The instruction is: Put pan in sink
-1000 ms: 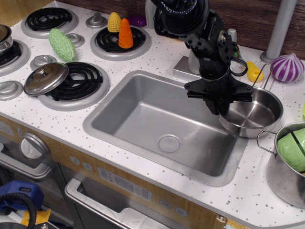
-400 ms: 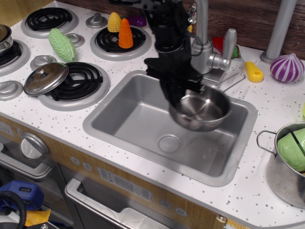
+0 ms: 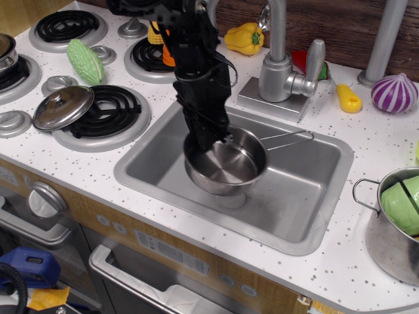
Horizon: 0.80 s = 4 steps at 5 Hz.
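Pan (image 3: 226, 163) now inside the sink (image 3: 308, 203) outline, over the basin's middle, covering the drain; bowl roughly level, wire handle pointing right toward the far-right corner. A second ago it sat on the bench (image 3: 353, 261) at the sink's right edge; under half a second ago it was mid-basin, to the right of its present spot and tilted. So the carry is done: the pan has crossed leftward but is still held at about counter height. Its base hangs above the basin floor. Gripper (image 3: 213, 134) comes down from the far left, jaws clenched on the pan's far-left rim, one finger inside the bowl as far as the view shows. Judgement: task nearly complete; what is left is to lower the pan flat, release, and lift clear without dragging the rim. Risk: letting go early could let the pan rock or clatter. Around: faucet (image 3: 278, 59) just beyond the far edge, handle well clear of it. Lid (image 3: 63, 106) on the near-left burner, yellow pepper (image 3: 243, 38) beside the faucet, purple onion (image 3: 395, 93) far right, pot (image 3: 396, 222) with green contents near right. None in the way.
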Available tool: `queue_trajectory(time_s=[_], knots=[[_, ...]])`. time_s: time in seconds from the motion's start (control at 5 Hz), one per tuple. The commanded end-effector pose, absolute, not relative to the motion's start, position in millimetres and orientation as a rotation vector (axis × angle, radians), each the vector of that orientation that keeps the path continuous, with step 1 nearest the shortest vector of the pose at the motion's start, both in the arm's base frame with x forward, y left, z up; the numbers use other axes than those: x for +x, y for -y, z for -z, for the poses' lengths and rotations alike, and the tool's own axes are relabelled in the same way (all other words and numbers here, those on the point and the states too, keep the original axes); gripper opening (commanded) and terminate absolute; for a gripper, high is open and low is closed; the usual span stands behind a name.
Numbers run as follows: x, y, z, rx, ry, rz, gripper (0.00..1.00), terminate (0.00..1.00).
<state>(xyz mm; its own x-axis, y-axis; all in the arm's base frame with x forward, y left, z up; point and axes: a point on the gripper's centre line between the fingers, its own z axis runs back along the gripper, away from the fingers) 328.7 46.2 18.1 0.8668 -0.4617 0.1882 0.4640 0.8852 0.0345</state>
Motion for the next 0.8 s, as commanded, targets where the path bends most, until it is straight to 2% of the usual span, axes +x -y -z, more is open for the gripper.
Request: queue_trajectory(time_s=[0.0,0.2,0.4,0.6], knots=[[335,-79,-11,0.049,0.25,0.711,0.0,0.0],[344,-89,-3,0.034,0.319,0.793,1.0,0.0],[347,-90,1,0.005,0.381,0.802,1.0,0.0],[347,-90,1,0.005,0.381,0.802,1.0,1.0]])
